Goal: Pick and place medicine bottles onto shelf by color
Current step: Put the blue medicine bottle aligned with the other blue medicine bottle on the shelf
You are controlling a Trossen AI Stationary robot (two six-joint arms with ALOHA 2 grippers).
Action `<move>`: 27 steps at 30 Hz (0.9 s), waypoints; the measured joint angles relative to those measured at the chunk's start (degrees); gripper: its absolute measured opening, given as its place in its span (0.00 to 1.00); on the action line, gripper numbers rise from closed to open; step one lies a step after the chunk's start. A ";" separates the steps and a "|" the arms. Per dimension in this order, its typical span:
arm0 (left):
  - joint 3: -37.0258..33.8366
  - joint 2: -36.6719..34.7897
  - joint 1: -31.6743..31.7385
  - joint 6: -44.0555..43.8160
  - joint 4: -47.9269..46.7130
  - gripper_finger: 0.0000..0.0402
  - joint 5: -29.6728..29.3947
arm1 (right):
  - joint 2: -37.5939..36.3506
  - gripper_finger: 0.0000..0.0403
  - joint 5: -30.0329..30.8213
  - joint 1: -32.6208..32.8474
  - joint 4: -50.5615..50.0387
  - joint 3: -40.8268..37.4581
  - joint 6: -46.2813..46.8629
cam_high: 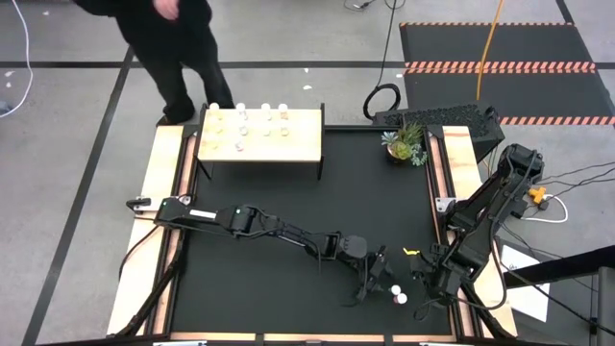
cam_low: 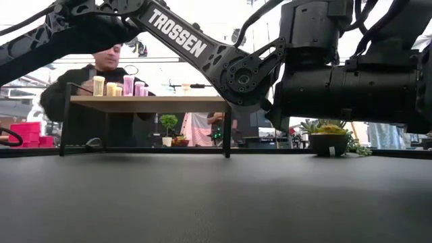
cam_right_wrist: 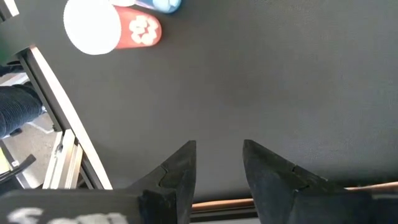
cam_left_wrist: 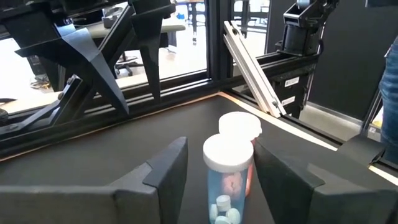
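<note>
At eleven o'clock, the shelf already carries several bottles; two remain at five o'clock. Left gripper straddles the blue bottle, fingers apart; right gripper gapes empty.

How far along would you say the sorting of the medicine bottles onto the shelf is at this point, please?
Mostly done: several bottles already stand on the shelf at the far end. In hand: the left gripper is open around a blue-tinted bottle, not yet gripping it. Left: that one and the bottle behind it, the only two on the mat. The right gripper hangs open and empty beside them.
</note>
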 joint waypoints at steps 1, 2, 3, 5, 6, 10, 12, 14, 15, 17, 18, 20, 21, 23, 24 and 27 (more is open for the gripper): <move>0.00 0.00 0.00 -0.11 -0.04 0.44 0.02 | 0.01 0.31 -0.01 0.00 0.01 0.00 0.00; 0.00 0.00 0.00 -0.27 -0.15 0.42 0.02 | 0.01 0.31 -0.01 0.00 0.01 0.00 0.00; 0.00 0.00 0.00 -0.30 -0.31 0.40 0.03 | 0.00 0.31 -0.01 0.00 0.00 0.00 0.00; 0.00 0.00 0.00 -0.35 -0.45 0.37 0.04 | -0.01 0.31 0.01 0.00 0.01 0.00 0.00; 0.00 0.00 0.00 -0.44 -0.62 0.35 0.02 | 0.01 0.31 0.01 0.00 -0.01 0.00 0.00; 0.04 0.00 0.03 -0.51 -1.06 0.32 0.04 | 0.00 0.31 0.00 0.00 -0.01 0.00 -0.01; 0.05 0.00 0.04 -0.55 -1.17 0.31 0.07 | 0.01 0.31 0.03 0.00 -0.03 0.00 -0.17; 0.07 0.00 0.04 -0.55 -1.35 0.31 0.07 | 0.00 0.31 0.05 0.00 -0.04 0.00 -0.20; 0.07 0.00 0.04 -0.55 -1.46 0.31 0.06 | -0.01 0.31 0.06 0.00 -0.06 0.00 -0.20; 0.08 0.00 0.08 -0.54 -1.58 0.31 0.02 | 0.01 0.31 0.08 0.00 -0.10 0.00 -0.20; 0.10 -0.02 0.15 -0.44 -1.74 0.31 0.04 | 0.00 0.31 0.08 0.00 -0.12 0.00 -0.20; 0.13 -0.05 0.39 -0.64 -1.82 0.31 0.09 | 0.01 0.31 0.10 0.00 -0.12 0.00 -0.18; 0.13 -0.09 0.58 -1.28 -1.77 0.31 0.09 | 0.00 0.31 0.13 0.00 -0.14 0.00 -0.13; 0.13 -0.48 1.10 -2.66 -2.23 0.31 -0.15 | 0.01 0.31 0.25 0.00 -0.16 0.00 -0.13; 0.12 -0.52 1.34 -3.34 -2.20 0.31 -0.19 | 0.01 0.31 0.33 0.00 -0.23 0.00 -0.13; 0.09 -0.99 2.00 -5.53 -2.56 0.31 -0.17 | 0.01 0.31 0.45 0.00 -0.61 0.00 -0.19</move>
